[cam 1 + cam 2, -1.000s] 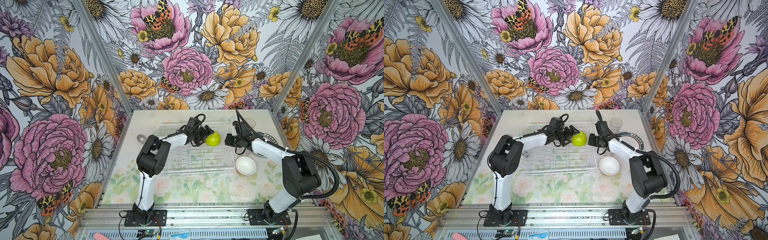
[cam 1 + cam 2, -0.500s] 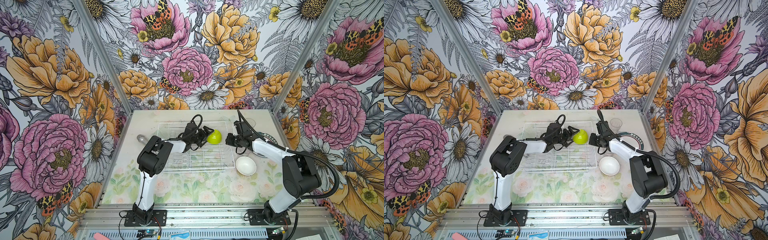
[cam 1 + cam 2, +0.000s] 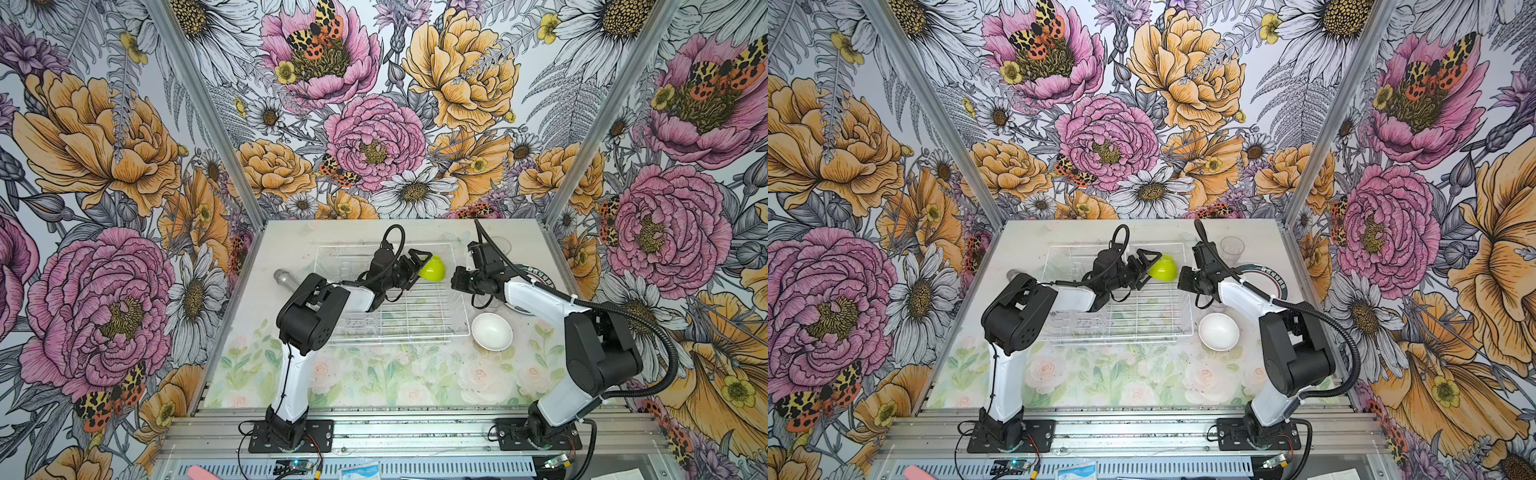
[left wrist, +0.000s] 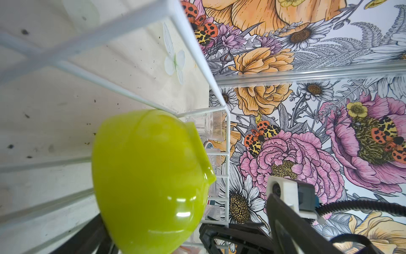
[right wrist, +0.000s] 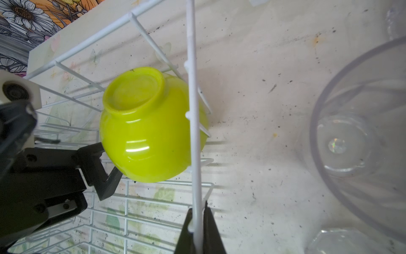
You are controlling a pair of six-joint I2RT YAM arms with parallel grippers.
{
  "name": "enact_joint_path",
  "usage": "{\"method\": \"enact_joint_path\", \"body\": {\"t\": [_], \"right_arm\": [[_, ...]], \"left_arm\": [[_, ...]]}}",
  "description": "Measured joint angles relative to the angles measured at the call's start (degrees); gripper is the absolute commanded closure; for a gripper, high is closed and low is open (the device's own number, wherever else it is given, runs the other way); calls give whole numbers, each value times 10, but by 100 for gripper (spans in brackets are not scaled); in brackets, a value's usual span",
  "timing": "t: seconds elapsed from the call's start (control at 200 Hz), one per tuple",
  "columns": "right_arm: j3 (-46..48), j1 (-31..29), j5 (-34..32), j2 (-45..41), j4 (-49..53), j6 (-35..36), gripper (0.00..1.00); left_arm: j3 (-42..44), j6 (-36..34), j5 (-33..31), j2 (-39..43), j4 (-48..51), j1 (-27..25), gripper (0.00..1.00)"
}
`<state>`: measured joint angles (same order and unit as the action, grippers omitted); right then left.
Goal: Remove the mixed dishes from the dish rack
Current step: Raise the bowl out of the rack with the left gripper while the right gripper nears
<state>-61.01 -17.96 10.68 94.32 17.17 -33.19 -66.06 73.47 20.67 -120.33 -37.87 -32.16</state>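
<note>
The lime-green bowl (image 3: 432, 268) (image 3: 1163, 267) lies tipped on its side in the far right corner of the dish rack (image 3: 399, 337) (image 3: 1121, 338), leaning on the rack's right wall. My left gripper (image 3: 417, 268) (image 3: 1147, 268) is open, and the bowl (image 4: 149, 176) sits between its spread fingers. In the right wrist view one left fingertip (image 5: 103, 173) touches the bowl (image 5: 149, 127) low on its side. My right gripper (image 3: 457, 280) (image 5: 197, 220) is shut on the rack's right rim wire (image 5: 193, 110).
A white bowl (image 3: 492, 331) sits on the table just right of the rack's front corner. A clear tumbler (image 3: 1232, 246) (image 5: 360, 132) and a dark-rimmed plate (image 3: 540, 276) stand behind my right arm. A grey metal cylinder (image 3: 284, 279) lies left of the rack.
The left gripper, still open, has closed in around the green bowl, which tipped over and shifted slightly toward the far right corner. The right gripper has kept its hold on the rack.
</note>
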Motion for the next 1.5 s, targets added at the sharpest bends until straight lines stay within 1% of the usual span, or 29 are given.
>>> {"method": "enact_joint_path", "body": {"t": [0.05,0.105,0.26,0.33,0.46,0.57,0.68,0.806,0.901,1.066,1.371,1.446,1.501], "right_arm": [[0,0,0,0,0,0,100],[0,0,0,0,0,0,100],[0,0,0,0,-1,0,100],[0,0,0,0,-1,0,100],[0,0,0,0,-2,0,100],[0,0,0,0,-2,0,100],[0,0,0,0,-2,0,100],[1,0,0,0,-2,0,100],[2,1,0,-1,-3,0,100],[3,3,0,-1,-4,0,100],[4,3,1,-1,-6,0,100],[4,4,2,-2,-7,1,94],[4,4,3,-2,-7,2,92]], "left_arm": [[4,3,-8,0,-5,-2,9],[8,6,-18,0,-12,-3,18],[12,25,-38,0,-28,-6,36],[12,31,-40,-1,-39,-7,40],[12,40,-47,-2,-46,-7,46],[12,42,-56,-2,-46,-8,47],[12,42,-75,-2,-43,-14,50],[11,44,-94,-3,-45,-24,56],[7,47,-102,-12,-47,-32,57],[4,46,-125,-17,-48,-40,62],[-8,46,-137,-17,-62,-43,73],[-14,46,-138,-17,-62,-43,74],[-16,46,-138,-17,-62,-42,75]]}}
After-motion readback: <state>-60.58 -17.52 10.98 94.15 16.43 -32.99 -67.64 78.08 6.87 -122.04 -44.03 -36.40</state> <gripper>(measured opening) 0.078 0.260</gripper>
